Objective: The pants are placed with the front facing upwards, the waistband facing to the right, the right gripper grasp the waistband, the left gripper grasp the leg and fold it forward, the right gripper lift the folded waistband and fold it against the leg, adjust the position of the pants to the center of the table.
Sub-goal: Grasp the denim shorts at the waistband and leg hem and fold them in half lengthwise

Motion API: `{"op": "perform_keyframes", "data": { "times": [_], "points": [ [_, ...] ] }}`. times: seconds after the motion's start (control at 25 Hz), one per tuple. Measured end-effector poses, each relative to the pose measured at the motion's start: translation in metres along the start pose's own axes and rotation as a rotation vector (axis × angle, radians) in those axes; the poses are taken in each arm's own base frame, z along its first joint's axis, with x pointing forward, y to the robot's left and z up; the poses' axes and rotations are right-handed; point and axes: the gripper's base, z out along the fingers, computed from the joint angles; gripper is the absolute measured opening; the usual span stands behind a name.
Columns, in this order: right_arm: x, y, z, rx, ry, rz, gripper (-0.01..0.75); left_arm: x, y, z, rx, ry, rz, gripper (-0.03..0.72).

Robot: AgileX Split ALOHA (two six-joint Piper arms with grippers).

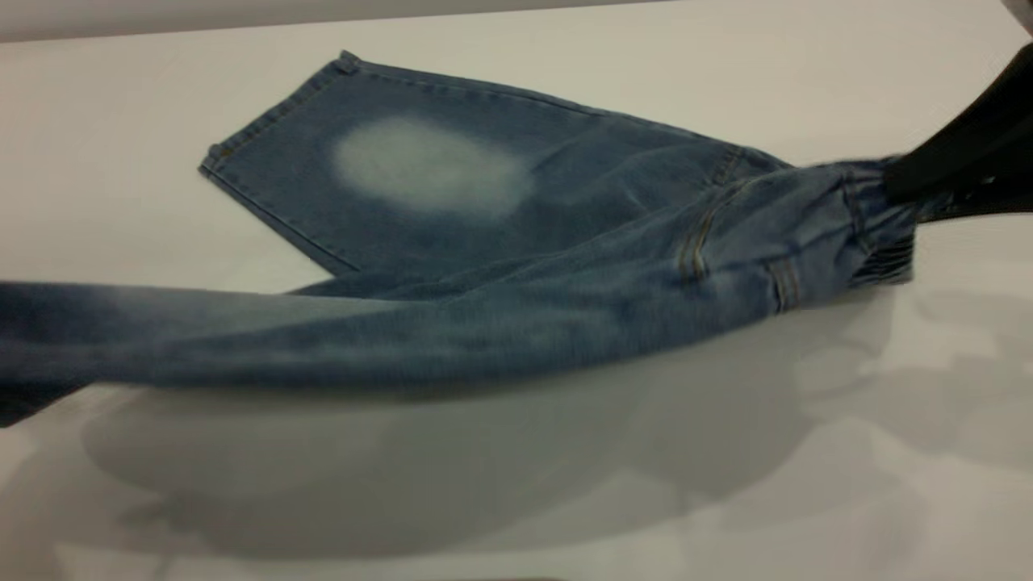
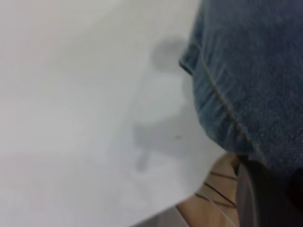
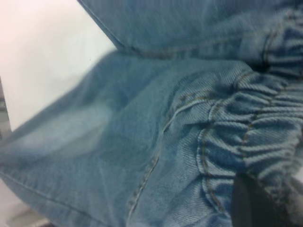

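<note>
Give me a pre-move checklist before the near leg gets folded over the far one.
1. Right pincer on the waistband: ok, cloth bunches at it.
2. Left pincer hold on the near leg's end: ok, cloth at the pincer in the left wrist view.
3. Near leg off the table: ok, shadow beneath.
4. Far leg lying flat, faded oval up: ok.
5. Pants centred: cannot tell.

Only extras I can spot: a tan surface down in the left wrist view with some thin dark cables strung over it, and a dull grey background strip in the exterior view.
</note>
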Motion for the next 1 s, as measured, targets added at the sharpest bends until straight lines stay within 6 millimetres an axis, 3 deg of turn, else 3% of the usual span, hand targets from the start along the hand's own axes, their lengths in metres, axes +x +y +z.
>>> {"op": "perform_keyframes", "data": {
  "times": [0.16, 0.28, 0.32, 0.36, 0.68, 1.0],
  "points": [
    [-0.005, -0.002, -0.001, 0.024, -0.066, 0.057, 0.051, -0.026, 0.012, -0.002, -0.048, -0.105, -0.009, 0.045],
    [-0.01, -0.003, 0.0, 0.019, -0.124, 0.127, 0.051, -0.057, 0.026, 0.005, -0.075, -0.158, -0.003, 0.045],
    [-0.017, -0.009, 0.005, -0.001, -0.17, 0.231, 0.051, -0.088, 0.039, 0.023, -0.081, -0.17, 0.004, 0.045],
    [-0.025, -0.024, 0.018, -0.023, -0.209, 0.405, 0.051, -0.131, 0.056, 0.059, -0.083, -0.185, 0.008, 0.045],
    [-0.047, -0.047, 0.041, -0.024, -0.209, 0.634, 0.051, -0.203, 0.055, 0.13, -0.054, -0.202, 0.07, 0.045],
    [-0.074, -0.054, 0.052, -0.026, -0.232, 0.696, 0.051, -0.25, 0.057, 0.171, -0.06, -0.253, 0.083, 0.048]
  ]
}}
